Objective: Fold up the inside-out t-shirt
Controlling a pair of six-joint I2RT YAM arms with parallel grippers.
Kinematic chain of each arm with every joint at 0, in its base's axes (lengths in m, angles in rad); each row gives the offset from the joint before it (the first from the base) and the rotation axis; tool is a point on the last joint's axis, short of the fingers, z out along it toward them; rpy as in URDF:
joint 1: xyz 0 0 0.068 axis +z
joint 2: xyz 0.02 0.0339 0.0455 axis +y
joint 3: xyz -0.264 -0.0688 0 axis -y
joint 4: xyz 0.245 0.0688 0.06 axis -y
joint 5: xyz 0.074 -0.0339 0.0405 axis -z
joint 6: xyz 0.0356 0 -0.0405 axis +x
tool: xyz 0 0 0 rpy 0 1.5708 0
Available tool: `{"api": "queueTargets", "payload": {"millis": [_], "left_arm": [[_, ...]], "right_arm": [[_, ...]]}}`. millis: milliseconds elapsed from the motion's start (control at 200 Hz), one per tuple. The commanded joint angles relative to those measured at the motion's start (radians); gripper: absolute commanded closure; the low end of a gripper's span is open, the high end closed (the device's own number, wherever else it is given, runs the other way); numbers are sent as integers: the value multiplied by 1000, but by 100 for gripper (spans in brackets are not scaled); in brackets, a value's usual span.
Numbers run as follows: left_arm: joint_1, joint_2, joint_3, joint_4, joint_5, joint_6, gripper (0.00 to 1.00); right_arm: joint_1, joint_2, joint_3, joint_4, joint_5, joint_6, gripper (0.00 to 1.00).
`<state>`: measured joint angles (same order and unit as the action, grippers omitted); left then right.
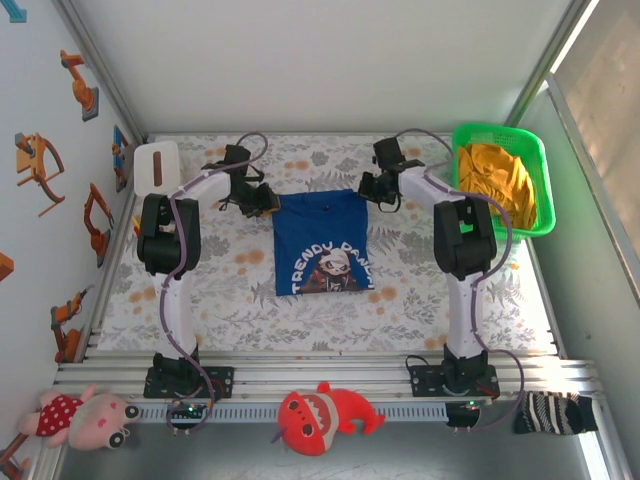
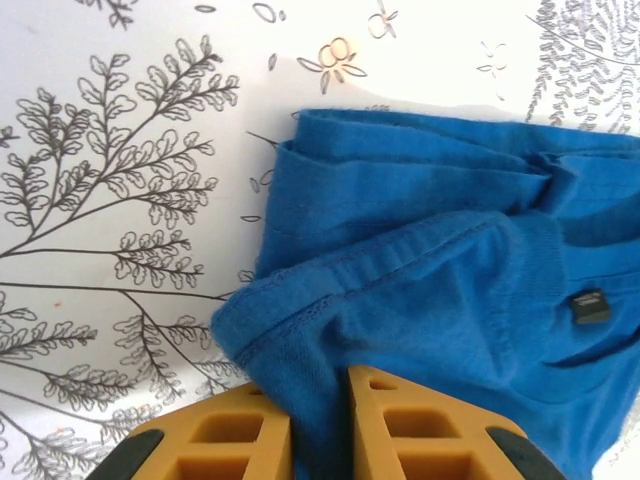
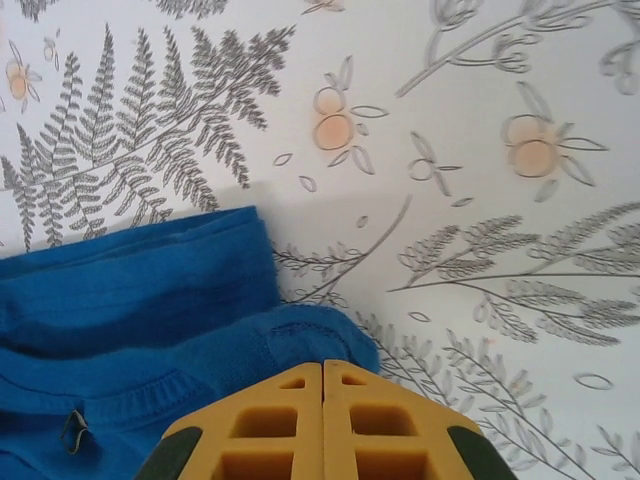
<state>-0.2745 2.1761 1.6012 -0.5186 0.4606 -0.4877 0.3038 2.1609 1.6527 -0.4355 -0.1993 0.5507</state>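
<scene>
**While both hands close on the collar-end corners: risks to the lift**

As the royal-blue soft cloth t-shirt [image 1: 320, 240] lies in a flat rectangle on the floral-printed white counter [image 1: 230, 290], between the two hands, each hand sits at one of its collar-end corners. Left hand [image 2: 320, 385]: clenched on a bunched fold of the t-shirt, which runs up between its orange fingers [image 2: 220, 440]. Right hand [image 3: 322, 368]: fingers pressed fully together, with the hemmed corner right at their tips; whether any layer is caught between them cannot be told.

Likely fault: if the right hand has closed on nothing, a lift would raise the left corner alone, dragging the t-shirt askew toward the left hand and disturbing the stacked layers. Second risk: the left hand may grip only the upper layers, so the lower ones could stay on the counter and the fold fall open.
</scene>
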Motion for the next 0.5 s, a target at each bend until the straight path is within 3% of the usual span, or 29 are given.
{"api": "queueTargets", "payload": {"millis": [0,195,491], "left_arm": [[7,-66,-44,69,-17,18,83],[9,-93,-102,178,-48,14,84],[10,-110,-176,377,-107,-38,84]], "right_arm": [[-19,-95,-40,134,-16,69,100],[-20,-100,-94,261,-12,136,100],[-22,7,-71,311,-4,198,100]]}}
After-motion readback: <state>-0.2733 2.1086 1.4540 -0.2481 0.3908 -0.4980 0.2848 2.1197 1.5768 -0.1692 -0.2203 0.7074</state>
